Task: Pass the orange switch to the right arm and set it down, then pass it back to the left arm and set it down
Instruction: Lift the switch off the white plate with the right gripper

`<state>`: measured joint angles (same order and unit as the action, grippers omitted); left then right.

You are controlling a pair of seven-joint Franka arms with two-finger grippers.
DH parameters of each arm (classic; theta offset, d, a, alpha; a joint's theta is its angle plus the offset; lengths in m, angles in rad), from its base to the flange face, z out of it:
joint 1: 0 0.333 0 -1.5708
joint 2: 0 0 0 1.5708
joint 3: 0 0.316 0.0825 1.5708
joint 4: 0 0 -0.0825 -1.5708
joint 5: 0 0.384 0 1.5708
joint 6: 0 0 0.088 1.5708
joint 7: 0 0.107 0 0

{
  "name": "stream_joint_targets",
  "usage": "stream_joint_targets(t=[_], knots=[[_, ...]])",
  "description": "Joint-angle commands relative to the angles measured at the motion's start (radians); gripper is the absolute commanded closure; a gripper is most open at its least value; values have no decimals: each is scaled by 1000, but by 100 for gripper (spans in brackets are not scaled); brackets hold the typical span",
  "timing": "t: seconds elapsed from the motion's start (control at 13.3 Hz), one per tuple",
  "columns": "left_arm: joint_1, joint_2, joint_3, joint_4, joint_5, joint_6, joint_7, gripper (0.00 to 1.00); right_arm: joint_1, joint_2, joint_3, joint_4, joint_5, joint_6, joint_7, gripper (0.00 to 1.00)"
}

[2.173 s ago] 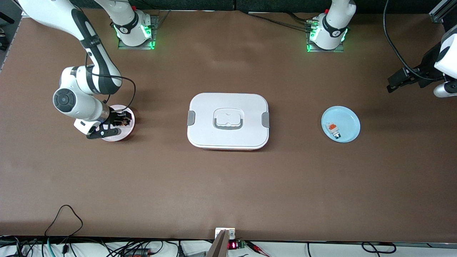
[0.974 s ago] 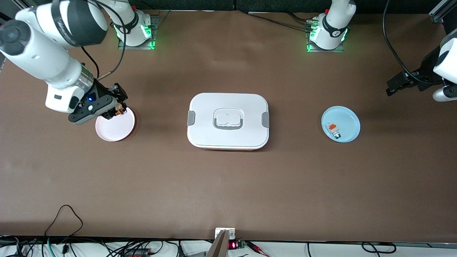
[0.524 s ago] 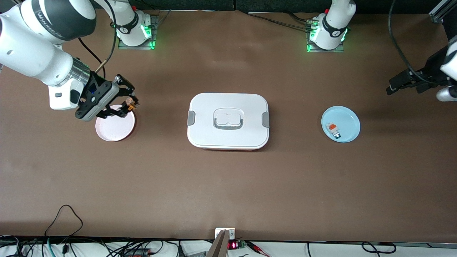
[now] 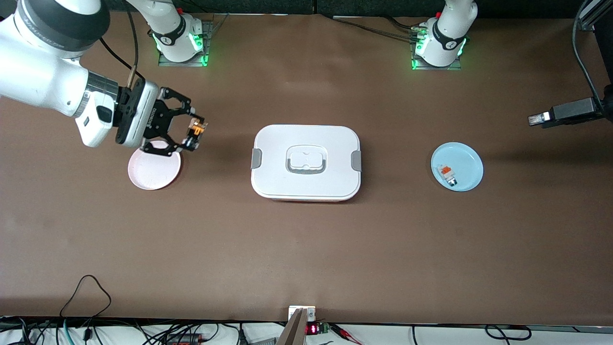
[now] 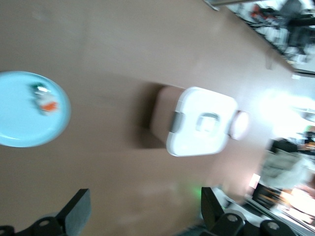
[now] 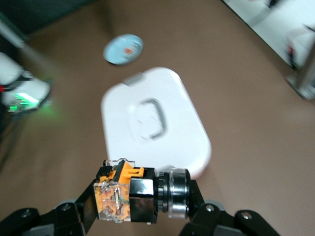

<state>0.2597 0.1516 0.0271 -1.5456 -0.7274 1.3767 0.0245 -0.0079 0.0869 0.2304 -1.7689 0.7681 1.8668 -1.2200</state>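
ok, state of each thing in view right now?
orange switch: held by the right gripper, up in the air
left gripper: open, holds nothing
box: lid on, side clips down
pink plate: nothing on it
blue plate: orange-and-white component lying on it

I work in a robotics lab: my two arms are bolted to plates glowing green on a brown-covered table, loose cables and a small red digital readout line its edge, and aluminium framing stands at one corner.
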Motion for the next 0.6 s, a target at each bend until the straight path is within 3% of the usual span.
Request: stream_joint_targets(t=[0.0, 0.22, 0.52], knots=[[6, 45, 1, 7, -166, -53, 12, 1, -21, 16, 1, 2, 193, -102, -220, 72], [1, 69, 1, -1, -317, -13, 17, 1, -21, 24, 4, -6, 298, -118, -418, 76], [-4, 92, 1, -39, -504, 48, 17, 1, 26, 80, 10, -14, 443, -77, -472, 78]])
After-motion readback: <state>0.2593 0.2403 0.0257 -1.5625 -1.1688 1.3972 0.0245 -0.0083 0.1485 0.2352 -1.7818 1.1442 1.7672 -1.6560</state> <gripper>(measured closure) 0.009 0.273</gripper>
